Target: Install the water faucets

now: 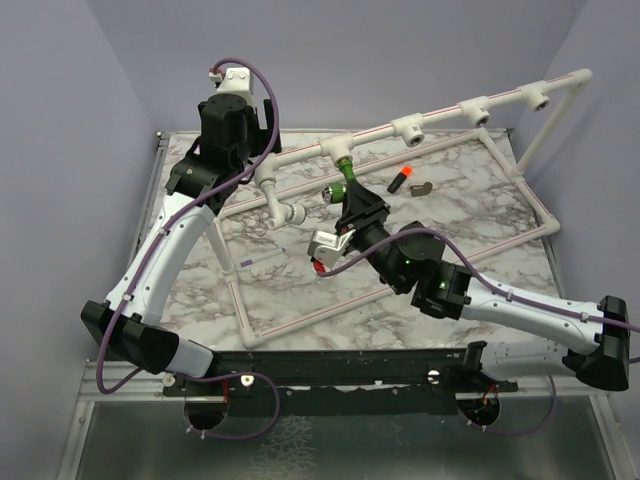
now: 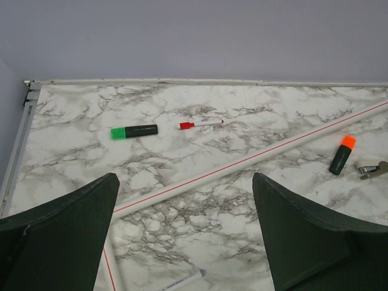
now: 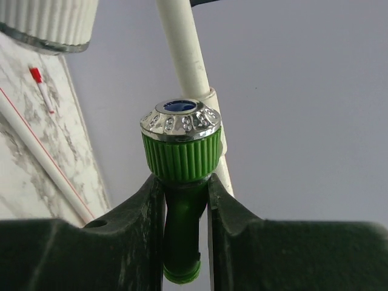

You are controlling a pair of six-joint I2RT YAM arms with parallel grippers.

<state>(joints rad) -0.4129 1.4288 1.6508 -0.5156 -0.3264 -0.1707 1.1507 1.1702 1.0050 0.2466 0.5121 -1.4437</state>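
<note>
My right gripper (image 1: 351, 200) (image 3: 185, 185) is shut on a bright green faucet (image 1: 339, 186) (image 3: 182, 160). Its fingers pinch the green stem below the ribbed knob. The shiny silver ring sits on the end pointing away from the wrist. In the top view the faucet sits just below a white tee socket (image 1: 340, 149) on the raised pipe; I cannot tell whether they touch. A white faucet's ribbed knob shows at the upper left of the right wrist view. My left gripper (image 1: 266, 126) (image 2: 185, 179) is open and empty, high over the table's left side.
A white pipe frame (image 1: 390, 278) with red stripes lies on the marble table, with more tee sockets (image 1: 408, 127) along its raised bar. An orange marker (image 1: 400, 180) (image 2: 341, 154), a metal clip (image 1: 422, 188), a green marker (image 2: 133, 131), a red pen (image 2: 200, 123) and a purple-tipped pen (image 1: 262, 258) lie loose.
</note>
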